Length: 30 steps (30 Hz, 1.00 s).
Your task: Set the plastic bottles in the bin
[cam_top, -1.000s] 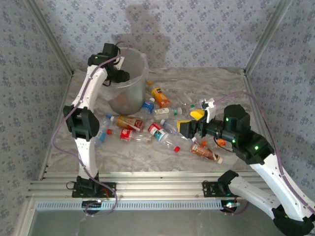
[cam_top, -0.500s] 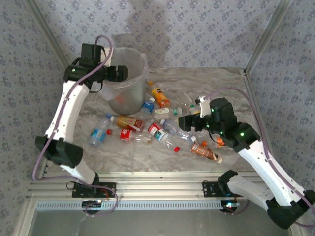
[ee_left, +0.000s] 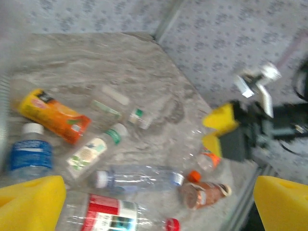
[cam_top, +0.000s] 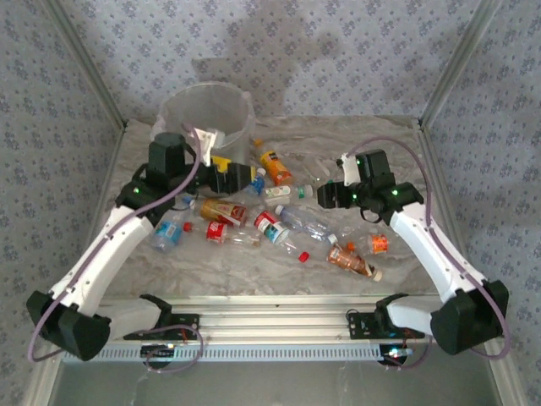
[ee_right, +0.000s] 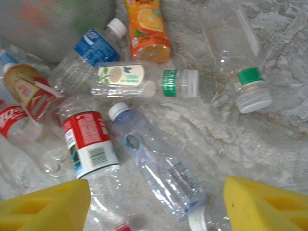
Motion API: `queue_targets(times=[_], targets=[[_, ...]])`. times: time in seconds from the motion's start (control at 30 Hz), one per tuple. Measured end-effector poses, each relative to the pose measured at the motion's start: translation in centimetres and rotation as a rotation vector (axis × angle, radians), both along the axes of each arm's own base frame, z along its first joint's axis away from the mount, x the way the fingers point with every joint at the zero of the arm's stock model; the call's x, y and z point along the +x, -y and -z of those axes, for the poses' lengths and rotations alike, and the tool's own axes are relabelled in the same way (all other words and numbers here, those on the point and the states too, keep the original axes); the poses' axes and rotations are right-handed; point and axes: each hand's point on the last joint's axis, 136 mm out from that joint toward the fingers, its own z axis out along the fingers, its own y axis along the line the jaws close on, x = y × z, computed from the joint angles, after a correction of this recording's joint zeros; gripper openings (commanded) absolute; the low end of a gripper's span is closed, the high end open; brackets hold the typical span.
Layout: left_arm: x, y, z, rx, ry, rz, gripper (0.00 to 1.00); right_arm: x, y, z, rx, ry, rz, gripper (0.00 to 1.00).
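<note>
Top external: the bin [cam_top: 230,108] is seen upright at eleven o'clock on the tabletop [cam_top: 406,152]. The plastic bottles [cam_top: 254,222] are strewn from its five o'clock side across the middle. The left claw [cam_top: 237,173] is placed just at the bin's six o'clock, and the right claw [cam_top: 325,196] at three o'clock of the heap.

Left wrist: the left claw is spread wide with nothing pinched, and bottles are seen lying beneath it.

Right wrist: the right claw is spread. A clear bluish bottle [ee_right: 154,163] is seen between its fingers towards six o'clock, ungripped, and an orange bottle [ee_right: 147,29] at twelve o'clock.
</note>
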Motion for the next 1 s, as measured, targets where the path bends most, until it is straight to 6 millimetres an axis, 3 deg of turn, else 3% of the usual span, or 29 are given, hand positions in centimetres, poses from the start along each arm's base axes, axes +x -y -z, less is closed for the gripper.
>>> queue_targets(times=[0.17,0.33,0.63,0.87,1.0], targets=[[-2.4,1.6,0.8,-0.058,-0.006,0.052,1.0,2.6,2.2,2.2,-0.05,-0.046,0.027,0.69],[-3.2,2.8,1.2,-0.083,-0.008,0.076,1.0,5.0,3.5,4.3,-0.099,-0.089,0.034,0.67],[-4.0,4.1,1.2,-0.118,0.0,0.11,1.0,8.8,3.4,7.6,-0.17,-0.13,-0.013,0.67],[-4.7,4.8,2.8,-0.123,-0.032,0.13,1.0,10.8,3.9,11.8,-0.253,-0.191,-0.046,0.71],[-5.1,5.2,3.8,-0.128,-0.056,0.138,1.0,11.7,4.1,13.1,-0.288,-0.205,-0.056,0.71]])
